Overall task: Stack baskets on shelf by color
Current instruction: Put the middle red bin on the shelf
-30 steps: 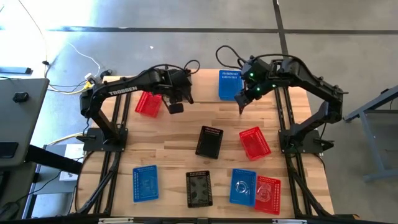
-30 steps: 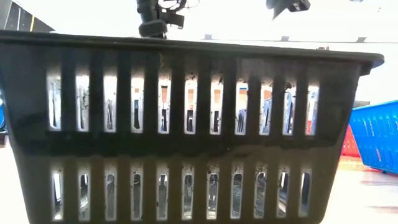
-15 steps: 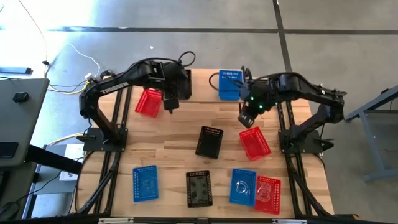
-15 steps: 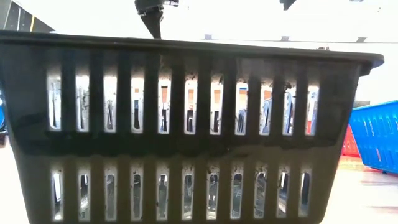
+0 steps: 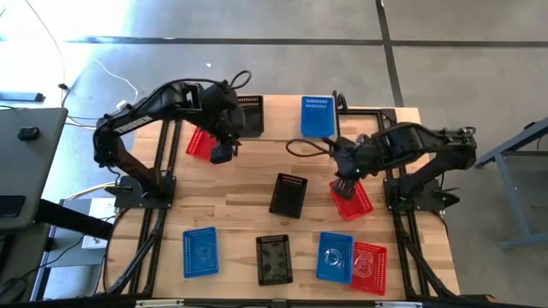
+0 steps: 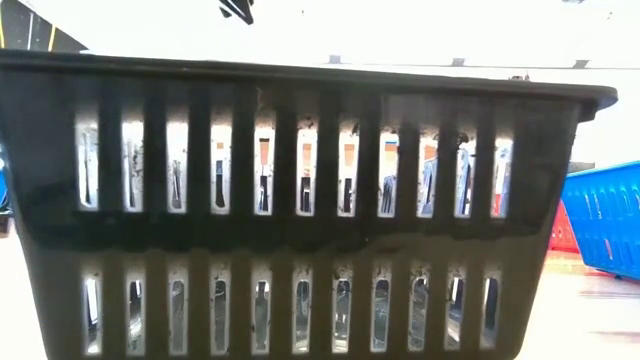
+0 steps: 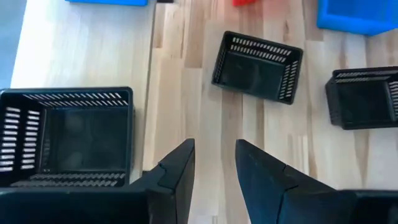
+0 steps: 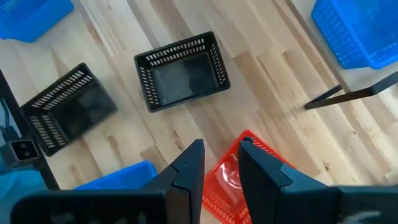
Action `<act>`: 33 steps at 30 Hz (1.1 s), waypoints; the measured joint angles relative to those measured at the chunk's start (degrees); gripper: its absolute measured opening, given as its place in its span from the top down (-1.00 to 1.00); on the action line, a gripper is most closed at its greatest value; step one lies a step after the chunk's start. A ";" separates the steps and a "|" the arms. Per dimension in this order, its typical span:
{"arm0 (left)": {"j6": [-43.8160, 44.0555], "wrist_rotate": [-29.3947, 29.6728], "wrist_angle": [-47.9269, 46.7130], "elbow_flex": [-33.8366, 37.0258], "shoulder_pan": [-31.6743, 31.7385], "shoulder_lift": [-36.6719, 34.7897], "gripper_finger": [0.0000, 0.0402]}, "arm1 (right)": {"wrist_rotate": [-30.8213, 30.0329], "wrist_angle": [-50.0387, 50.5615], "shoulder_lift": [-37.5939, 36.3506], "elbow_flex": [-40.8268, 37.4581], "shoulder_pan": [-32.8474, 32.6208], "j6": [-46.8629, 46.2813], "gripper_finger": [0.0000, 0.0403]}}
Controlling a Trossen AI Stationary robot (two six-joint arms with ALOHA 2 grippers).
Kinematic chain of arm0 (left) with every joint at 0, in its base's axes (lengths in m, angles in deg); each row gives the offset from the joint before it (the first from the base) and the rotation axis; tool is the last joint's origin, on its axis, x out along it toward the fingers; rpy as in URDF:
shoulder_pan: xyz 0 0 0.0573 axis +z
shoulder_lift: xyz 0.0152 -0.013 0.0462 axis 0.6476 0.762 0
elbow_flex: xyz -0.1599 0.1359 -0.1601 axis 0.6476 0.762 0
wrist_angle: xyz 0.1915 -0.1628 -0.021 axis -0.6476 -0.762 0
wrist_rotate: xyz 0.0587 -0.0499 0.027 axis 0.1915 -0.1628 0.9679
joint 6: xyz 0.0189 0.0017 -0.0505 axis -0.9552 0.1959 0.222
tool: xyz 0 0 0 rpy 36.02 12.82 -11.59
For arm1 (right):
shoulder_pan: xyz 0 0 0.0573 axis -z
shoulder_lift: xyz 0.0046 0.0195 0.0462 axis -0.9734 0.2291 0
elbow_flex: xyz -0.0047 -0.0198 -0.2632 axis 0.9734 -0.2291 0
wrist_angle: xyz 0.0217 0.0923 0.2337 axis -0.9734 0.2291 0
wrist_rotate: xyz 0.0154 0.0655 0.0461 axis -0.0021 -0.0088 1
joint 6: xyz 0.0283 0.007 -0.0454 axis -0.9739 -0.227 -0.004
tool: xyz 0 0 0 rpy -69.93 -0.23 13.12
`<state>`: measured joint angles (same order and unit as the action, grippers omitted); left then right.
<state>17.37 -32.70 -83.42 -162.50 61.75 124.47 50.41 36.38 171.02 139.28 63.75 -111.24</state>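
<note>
From above, nine baskets show: three black, three blue, three red. One black basket [image 5: 249, 113] and one blue basket [image 5: 317, 116] sit on the shelf [image 5: 282, 109] at the far edge; a red basket [image 5: 203, 142] lies just beside it. The left gripper [image 5: 221, 153] hangs near that red one. The right gripper [image 5: 343, 187] hovers over another red basket [image 5: 351, 197].

At table height, one black basket [image 6: 300, 200] fills the frame.

The left wrist view shows three black baskets, fingers [image 7: 177, 171] slightly parted, empty.

The right wrist view shows two black baskets, fingers [image 8: 189, 165] slightly parted above the red one.
</note>
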 joint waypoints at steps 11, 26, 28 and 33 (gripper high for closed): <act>1.60 -0.13 5.35 11.46 -3.46 -6.71 0.49 | 3.36 -2.23 0.04 -12.81 -7.36 -11.67 0.59; 7.29 -0.20 12.00 20.00 -5.44 -11.37 0.49 | 11.29 -10.62 -6.15 -30.79 -13.19 -3.95 0.59; 8.56 -0.04 12.36 20.00 -5.47 -11.37 0.49 | 11.91 -11.44 -7.38 -33.32 -13.75 -1.76 0.59; 12.03 0.15 13.90 20.00 -5.44 -11.35 0.49 | 12.34 -11.63 -8.31 -38.46 -15.43 6.90 0.59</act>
<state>29.39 -32.55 -69.52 -142.50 56.31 113.13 62.75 24.75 162.71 100.82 48.32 -104.34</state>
